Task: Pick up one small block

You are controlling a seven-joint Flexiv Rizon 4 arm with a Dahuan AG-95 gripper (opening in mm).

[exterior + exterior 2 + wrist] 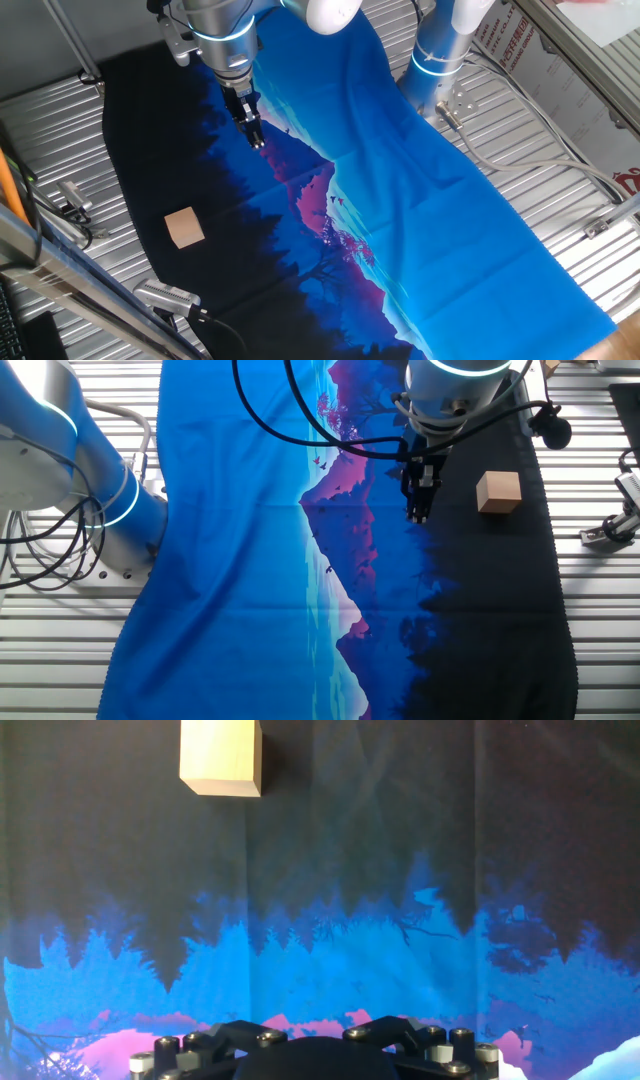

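Observation:
The small block (185, 227) is a plain light-tan wooden cube resting on the dark part of the printed cloth. It also shows in the other fixed view (498, 492) and at the top left of the hand view (221, 758). My gripper (257, 138) hangs above the cloth, well away from the block and not touching it. In the other fixed view the gripper (416, 512) is left of the block. Its fingers are wide open and hold nothing. The hand view shows only the gripper's black linkage at the bottom edge, with the fingertips hidden.
A blue, purple and black landscape cloth (420, 200) covers the ribbed metal table (560, 200). A second arm's base (440, 55) stands at the back. A metal clamp (165, 295) and cables lie near the cloth's edge. Another clamp (610, 530) sits right of the block.

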